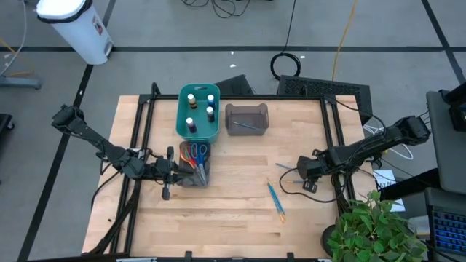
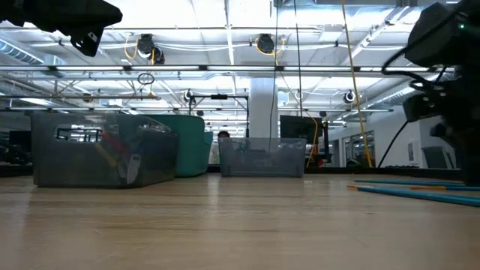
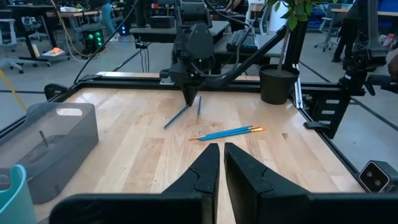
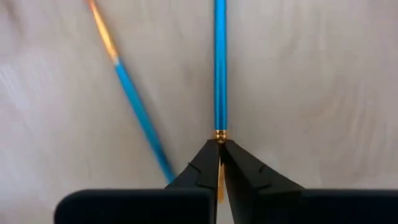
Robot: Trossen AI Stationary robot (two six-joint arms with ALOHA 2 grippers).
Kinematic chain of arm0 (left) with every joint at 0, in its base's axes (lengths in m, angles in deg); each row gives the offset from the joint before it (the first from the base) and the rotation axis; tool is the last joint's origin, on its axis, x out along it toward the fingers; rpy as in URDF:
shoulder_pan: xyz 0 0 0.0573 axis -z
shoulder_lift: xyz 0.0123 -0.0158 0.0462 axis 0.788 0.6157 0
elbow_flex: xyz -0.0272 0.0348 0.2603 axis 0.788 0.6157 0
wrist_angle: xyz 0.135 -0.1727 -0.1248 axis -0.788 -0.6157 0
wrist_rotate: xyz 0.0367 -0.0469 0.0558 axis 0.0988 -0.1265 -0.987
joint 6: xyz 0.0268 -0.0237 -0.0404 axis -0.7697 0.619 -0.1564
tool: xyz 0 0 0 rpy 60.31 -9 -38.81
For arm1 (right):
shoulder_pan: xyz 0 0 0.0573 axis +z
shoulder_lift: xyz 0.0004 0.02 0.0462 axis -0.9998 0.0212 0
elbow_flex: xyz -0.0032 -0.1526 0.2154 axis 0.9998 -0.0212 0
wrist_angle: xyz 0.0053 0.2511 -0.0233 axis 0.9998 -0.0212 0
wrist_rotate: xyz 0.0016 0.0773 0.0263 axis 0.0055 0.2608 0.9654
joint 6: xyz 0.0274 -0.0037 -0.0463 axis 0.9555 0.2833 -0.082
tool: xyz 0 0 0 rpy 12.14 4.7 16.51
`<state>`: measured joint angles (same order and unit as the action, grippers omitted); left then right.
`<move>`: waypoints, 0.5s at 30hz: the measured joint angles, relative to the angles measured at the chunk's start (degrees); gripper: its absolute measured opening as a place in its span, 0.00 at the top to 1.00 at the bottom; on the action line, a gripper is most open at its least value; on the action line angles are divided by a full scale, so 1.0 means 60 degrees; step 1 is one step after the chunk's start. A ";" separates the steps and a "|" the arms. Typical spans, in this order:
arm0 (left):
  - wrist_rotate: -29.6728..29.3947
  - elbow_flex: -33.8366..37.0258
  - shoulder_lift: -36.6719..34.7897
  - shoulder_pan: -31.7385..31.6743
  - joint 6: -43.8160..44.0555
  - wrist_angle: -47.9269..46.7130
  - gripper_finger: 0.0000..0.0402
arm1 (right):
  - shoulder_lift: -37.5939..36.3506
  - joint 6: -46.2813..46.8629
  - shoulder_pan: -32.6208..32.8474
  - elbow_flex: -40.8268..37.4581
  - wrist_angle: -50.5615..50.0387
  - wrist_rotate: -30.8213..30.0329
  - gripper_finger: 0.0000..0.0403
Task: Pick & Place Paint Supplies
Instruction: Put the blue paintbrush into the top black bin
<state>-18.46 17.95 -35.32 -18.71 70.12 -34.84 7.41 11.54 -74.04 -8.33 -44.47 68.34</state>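
Right hand pinches a blue brush on the worktop

The right hand [image 4: 219, 163], at the worktop's [image 1: 233, 211] right side, is closed on the blue brush [image 4: 219, 68] at its gold ferrule; a second brush [image 4: 134, 102] lies just beside. The left hand [image 3: 221, 168], fingers together and empty, hovers beside the grey bin [image 1: 194, 164] holding scissors [image 1: 198, 153].

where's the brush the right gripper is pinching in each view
High: brush at the right gripper, right of centre.
Low: cannot tell it from the other brushes at far right.
Left wrist: brush under the right gripper.
Right wrist: brush centre, pinched at its ferrule.
Landmark: blue-orange brush pair.
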 joint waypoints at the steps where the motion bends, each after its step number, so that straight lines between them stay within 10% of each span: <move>1: 0.0000 0.0000 0.0000 0.0000 0.0002 0.0000 0.92 | 0.0009 -0.0015 0.0000 0.0034 0.0156 -0.0261 0.99; 15: 0.0000 0.0000 0.0000 0.0002 0.0000 0.0000 0.92 | 0.0016 -0.2925 -0.0379 0.0684 0.5471 -0.1267 1.00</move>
<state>-18.46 17.95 -35.32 -18.70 70.12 -34.84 7.50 -6.01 -76.32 -4.23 -11.64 60.74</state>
